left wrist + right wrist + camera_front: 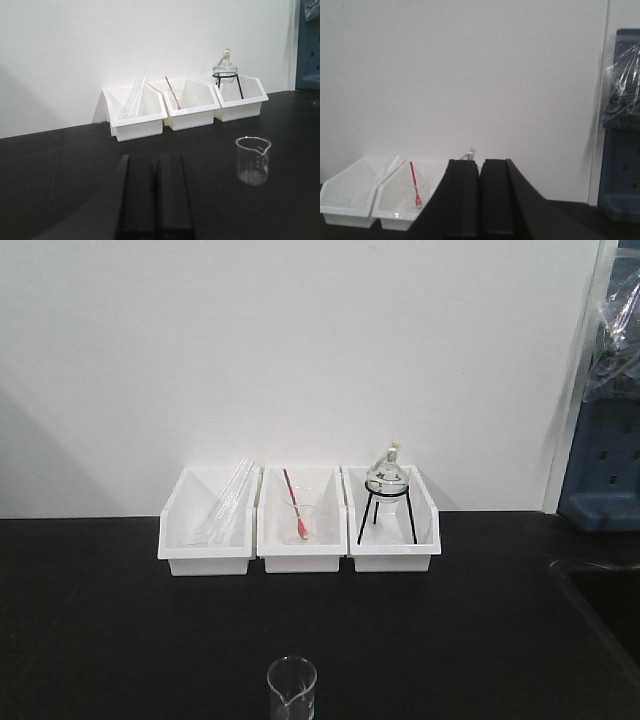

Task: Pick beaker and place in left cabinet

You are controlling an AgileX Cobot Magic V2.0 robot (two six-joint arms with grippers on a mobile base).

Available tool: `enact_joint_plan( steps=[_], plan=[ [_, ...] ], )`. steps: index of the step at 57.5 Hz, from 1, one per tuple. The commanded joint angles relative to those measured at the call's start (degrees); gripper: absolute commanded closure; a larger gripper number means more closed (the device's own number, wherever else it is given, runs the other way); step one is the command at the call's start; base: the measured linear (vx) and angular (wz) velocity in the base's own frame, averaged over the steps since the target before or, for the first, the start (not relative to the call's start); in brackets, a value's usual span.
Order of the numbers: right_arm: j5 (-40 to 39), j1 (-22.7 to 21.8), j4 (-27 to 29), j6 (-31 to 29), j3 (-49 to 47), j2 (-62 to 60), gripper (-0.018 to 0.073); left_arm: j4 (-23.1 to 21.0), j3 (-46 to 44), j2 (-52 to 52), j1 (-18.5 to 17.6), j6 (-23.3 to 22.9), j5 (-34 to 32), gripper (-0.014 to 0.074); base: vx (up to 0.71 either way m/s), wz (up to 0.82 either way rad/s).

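Observation:
The small clear beaker (291, 687) with a pour spout stands upright on the black bench at the front edge of the front view. It also shows in the left wrist view (253, 160), to the right of my left gripper (156, 162) and apart from it. The left gripper is shut and empty. My right gripper (480, 167) is shut and empty, held above the bench and facing the bins. No pale grey-white cabinet with shelves is in view.
Three white bins (298, 519) stand in a row against the white wall: glass tubes (225, 505), a beaker with a red rod (296, 512), a round flask on a black tripod (387, 493). A blue unit (603, 455) stands at the far right. A dark recess (605, 605) lies right.

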Motion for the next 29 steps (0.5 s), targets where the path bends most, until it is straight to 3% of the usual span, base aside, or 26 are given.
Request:
enact_joint_plan(
  steps=[1,10,17,23,29],
  plan=[
    [-5.49,-0.24,-0.11,-0.3,-2.85,2.71,0.0566,-0.47,0.94,-1.04,-0.22,-0.19,-4.8,0.0595,0.0,0.0],
    [-5.61,-0.24,-0.11,0.49,-2.85,4.78,0.0543,-0.47,0.94,-1.04,-0.22,-0.19,-4.8,0.0595,0.0,0.0],
    [-3.88,-0.24,-0.11,0.43,-2.8,4.54,0.0476,-0.47,0.94,-1.04,-0.22,-0.19,-4.8,0.0595,0.0,0.0],
    [-3.83,-0.24,-0.11,0.39,-2.8,4.71,0.0348,-0.47,0.94,-1.04,-0.22,-0.19,-4.8,0.0595,0.0,0.0],
    [-2.78,-0.24,-0.11,0.39,-2.8,4.71,0.0148,-0.47,0.94,-1.04,-0.22,-0.19,-4.8,0.0595,0.0,0.0]
  ],
)
